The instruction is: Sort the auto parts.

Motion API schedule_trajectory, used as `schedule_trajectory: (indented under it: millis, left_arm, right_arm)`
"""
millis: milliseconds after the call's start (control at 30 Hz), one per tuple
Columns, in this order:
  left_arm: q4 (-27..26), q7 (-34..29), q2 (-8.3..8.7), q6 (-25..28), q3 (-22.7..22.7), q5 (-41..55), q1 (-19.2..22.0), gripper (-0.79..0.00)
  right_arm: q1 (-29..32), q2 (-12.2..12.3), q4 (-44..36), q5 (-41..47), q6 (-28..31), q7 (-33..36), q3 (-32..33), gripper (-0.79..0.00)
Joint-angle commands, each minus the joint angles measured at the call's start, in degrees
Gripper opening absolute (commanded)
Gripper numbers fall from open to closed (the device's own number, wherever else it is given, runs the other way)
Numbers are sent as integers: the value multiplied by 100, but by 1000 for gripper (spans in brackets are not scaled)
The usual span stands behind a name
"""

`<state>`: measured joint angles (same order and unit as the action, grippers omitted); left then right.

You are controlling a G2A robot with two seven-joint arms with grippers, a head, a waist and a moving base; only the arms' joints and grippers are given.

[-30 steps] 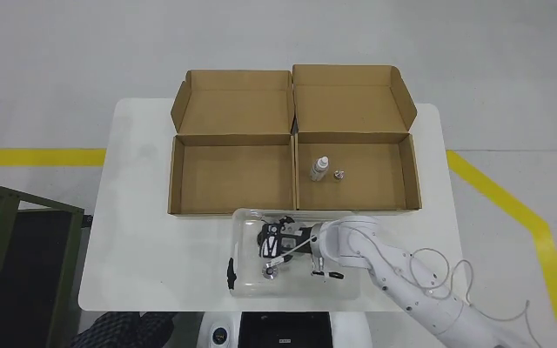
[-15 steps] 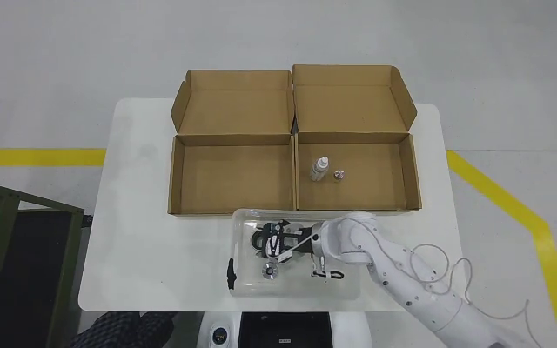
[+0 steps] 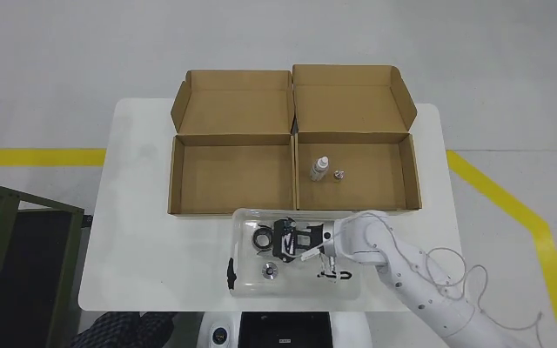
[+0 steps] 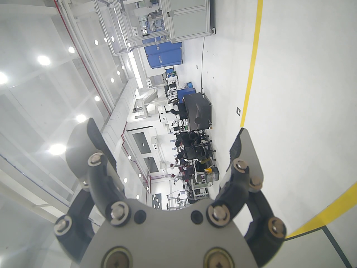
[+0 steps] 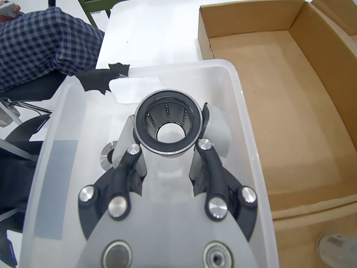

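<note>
At the clear bin (image 5: pixel 181 64), right hand (image 5: pixel 168 118) clamps a metal sleeve (image 5: pixel 167 112) (left hand (image 4: pixel 167 129) jaws apart); should lift straight, clear the rim, then go to a cardboard box (image 3: pixel 231 178).

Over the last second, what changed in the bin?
The right gripper, shut on the cylindrical bearing, drew back slightly to the right in the top view, inside the clear bin, and its arm shifted with it. The small silver part in the bin and the bottle in the right box stayed put.
</note>
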<state>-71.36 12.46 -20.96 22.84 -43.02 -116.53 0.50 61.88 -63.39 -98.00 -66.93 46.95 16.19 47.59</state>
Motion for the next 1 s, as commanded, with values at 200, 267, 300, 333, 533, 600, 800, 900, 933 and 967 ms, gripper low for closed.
schedule_trajectory:
  millis: [200,267,300,333,533,600,800,900,933,967]
  left_arm:
    - [0,0,0,0,0,0,0,0]
    - [0,0,0,0,0,0,0,0]
    - [0,0,0,0,0,0,0,0]
    - [0,0,0,0,0,0,0,0]
    - [0,0,0,0,0,0,0,0]
    - [0,0,0,0,0,0,0,0]
    - [0,0,0,0,0,0,0,0]
    - [0,0,0,0,0,0,0,0]
    - [0,0,0,0,0,0,0,0]
    - [0,0,0,0,0,0,0,0]
  right_arm:
    - [446,162,-451,237,204,-406,622,-785]
    - [563,201,-557,318,272,-539,790,-785]
    - [625,219,-604,355,285,-600,877,-785]
    - [683,237,-646,396,312,-660,960,-785]
    - [931,314,-715,714,456,-987,1370,-785]
    - [968,328,-693,848,531,-1094,1461,-785]
    - [1036,359,-614,1129,651,-1336,1707,-785]
    - [1079,371,-628,1166,652,-1390,1800,-785]
    - [1094,374,-631,1181,649,-1412,1826,-785]
    - [1108,376,-630,1206,647,-1438,1849,-785]
